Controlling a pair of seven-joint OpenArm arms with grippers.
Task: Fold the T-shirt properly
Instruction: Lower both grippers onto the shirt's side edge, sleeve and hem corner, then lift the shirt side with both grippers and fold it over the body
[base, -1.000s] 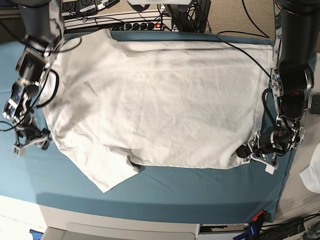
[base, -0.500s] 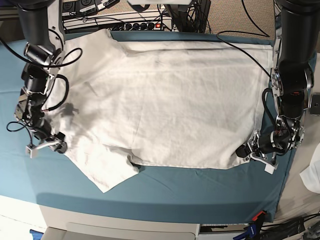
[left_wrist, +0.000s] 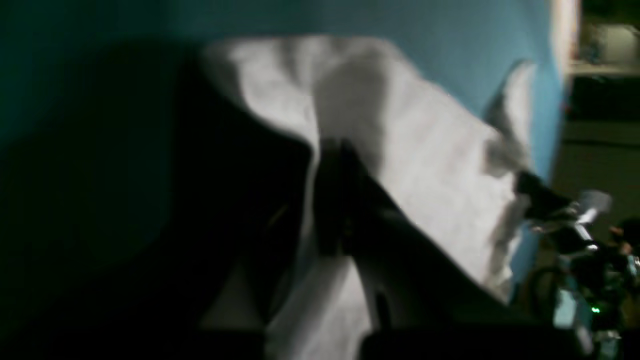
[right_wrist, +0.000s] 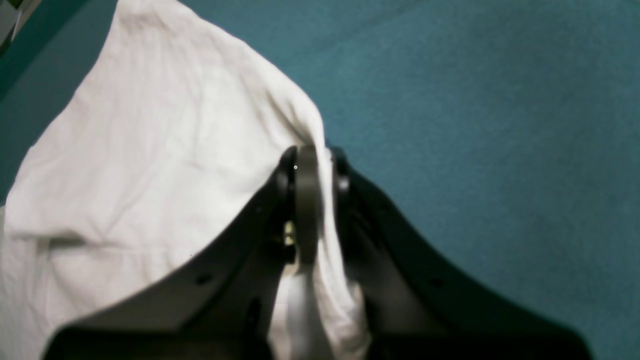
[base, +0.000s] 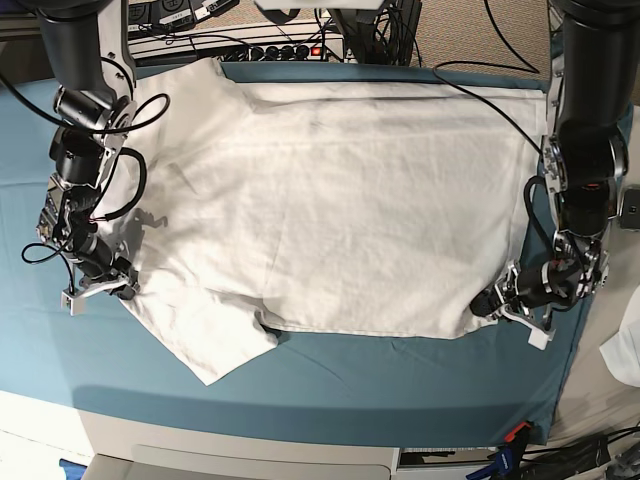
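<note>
We've got a table with a teal cover (base: 400, 380) filling most of the frame, bare along the bottom and down the left edge. Lying right on it is the white T-shirt (base: 340, 210), spread flat and wrinkly across the middle, one sleeve poking toward the lower left, its top edge running along the table's back edge.

A robotics lab: teal-covered table (base: 400, 380), power strip (base: 275, 50), cables (base: 500, 110).
</note>
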